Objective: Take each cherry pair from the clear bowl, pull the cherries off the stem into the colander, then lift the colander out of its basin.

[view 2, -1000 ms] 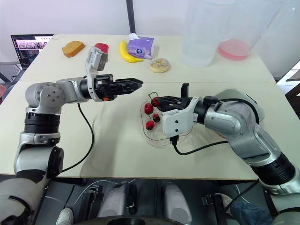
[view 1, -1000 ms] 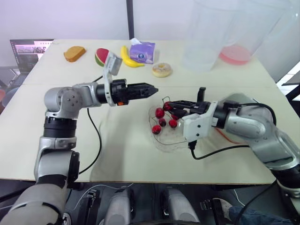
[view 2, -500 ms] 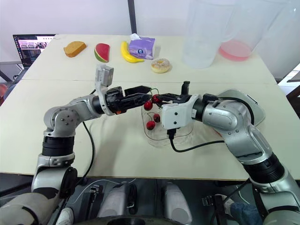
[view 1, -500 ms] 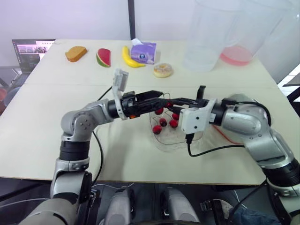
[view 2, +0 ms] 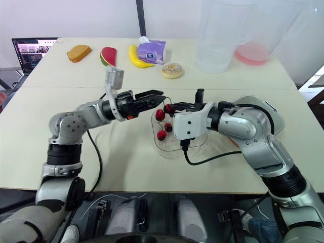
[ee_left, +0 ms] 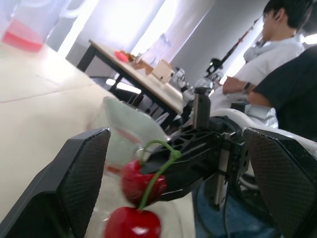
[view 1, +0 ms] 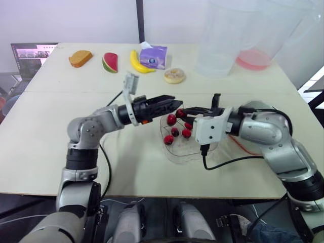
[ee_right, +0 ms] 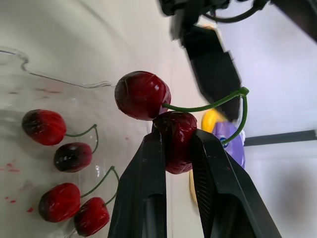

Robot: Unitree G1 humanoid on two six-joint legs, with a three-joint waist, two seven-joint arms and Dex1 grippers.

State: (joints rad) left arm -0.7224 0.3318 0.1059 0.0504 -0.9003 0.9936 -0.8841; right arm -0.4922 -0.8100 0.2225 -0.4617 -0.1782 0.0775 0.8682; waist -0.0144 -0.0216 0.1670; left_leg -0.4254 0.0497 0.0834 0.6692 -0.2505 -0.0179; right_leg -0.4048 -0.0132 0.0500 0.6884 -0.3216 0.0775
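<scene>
Table (view 1: 50,131); right wrist view reveals right pincer (ee_right: 174,138) clamping cherry pair (ee_right: 142,95).

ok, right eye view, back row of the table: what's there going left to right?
laptop → bread slice → watermelon slice → banana → purple tissue pack → donut → clear jug → clear container with a pink bottom

**Grippers meet over bowl**

The black two-fingered left gripper (view 1: 171,103) and black two-fingered right gripper (view 1: 183,112) point tip to tip above the clear shallow plastic bowl (view 1: 188,153). The right one seems to pinch a red cherry pair (view 1: 180,114); other red cherries (view 1: 174,132) lie inside.
</scene>
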